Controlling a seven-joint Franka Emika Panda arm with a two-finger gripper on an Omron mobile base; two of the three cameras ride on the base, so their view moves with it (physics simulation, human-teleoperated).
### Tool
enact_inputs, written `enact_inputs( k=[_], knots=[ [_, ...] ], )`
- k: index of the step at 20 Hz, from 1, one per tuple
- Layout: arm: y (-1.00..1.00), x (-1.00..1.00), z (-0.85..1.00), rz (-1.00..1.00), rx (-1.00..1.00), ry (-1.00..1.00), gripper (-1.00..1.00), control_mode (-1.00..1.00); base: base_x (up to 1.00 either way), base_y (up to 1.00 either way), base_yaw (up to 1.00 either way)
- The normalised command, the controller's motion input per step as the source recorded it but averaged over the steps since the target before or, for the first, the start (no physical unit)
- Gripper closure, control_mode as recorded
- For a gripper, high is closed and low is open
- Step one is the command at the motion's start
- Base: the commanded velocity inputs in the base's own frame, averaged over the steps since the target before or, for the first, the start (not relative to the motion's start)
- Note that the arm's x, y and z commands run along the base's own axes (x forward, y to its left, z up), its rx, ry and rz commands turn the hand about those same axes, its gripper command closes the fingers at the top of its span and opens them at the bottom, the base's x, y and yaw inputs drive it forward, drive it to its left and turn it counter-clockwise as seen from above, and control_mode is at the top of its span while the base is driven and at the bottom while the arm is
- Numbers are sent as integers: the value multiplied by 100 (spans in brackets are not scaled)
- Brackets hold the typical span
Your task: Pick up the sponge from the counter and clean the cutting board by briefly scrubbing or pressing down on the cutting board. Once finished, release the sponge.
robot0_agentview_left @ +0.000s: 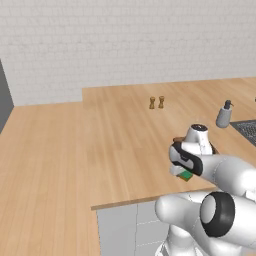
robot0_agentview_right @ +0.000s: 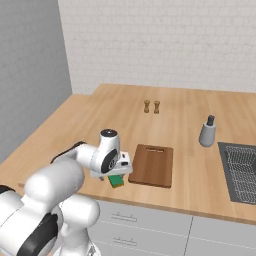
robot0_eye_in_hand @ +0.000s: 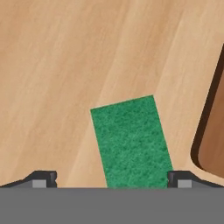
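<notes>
Gripper (robot0_eye_in_hand: 111, 180) over the sponge (robot0_eye_in_hand: 130, 142)
You see its 2 fingers spread apart at bottom frame, sponge between them, cutting board (robot0_eye_in_hand: 213, 131) right.

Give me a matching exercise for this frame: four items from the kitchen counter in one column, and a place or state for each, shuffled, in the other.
Things:
1. sponge
2. cutting board
3. soap dispenser
4. two small wooden shakers

Places or states:
A. stands just left of the sink
B. far back on the counter, side by side
C. lies flat under the open hand, between its fingertips
D. dark wood, lying flat beside the sponge, nothing on it

Pairs: 1-C, 2-D, 3-A, 4-B
</notes>
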Motion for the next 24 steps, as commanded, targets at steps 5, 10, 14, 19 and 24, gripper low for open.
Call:
enact_inputs(
  k=[5,10,14,19,24],
  knots=[
    [0,10,-13,0,0,-1,-100,-100,0,0,0],
    [0,29,0,0,0,-5,-100,-100,0,0,0],
    [-7,26,-8,0,0,-1,-100,-100,0,0,0],
    [-16,24,-11,1,0,0,-100,-100,0,0,0],
    [-11,13,-20,2,0,0,-100,-100,0,0,0]
  ],
)
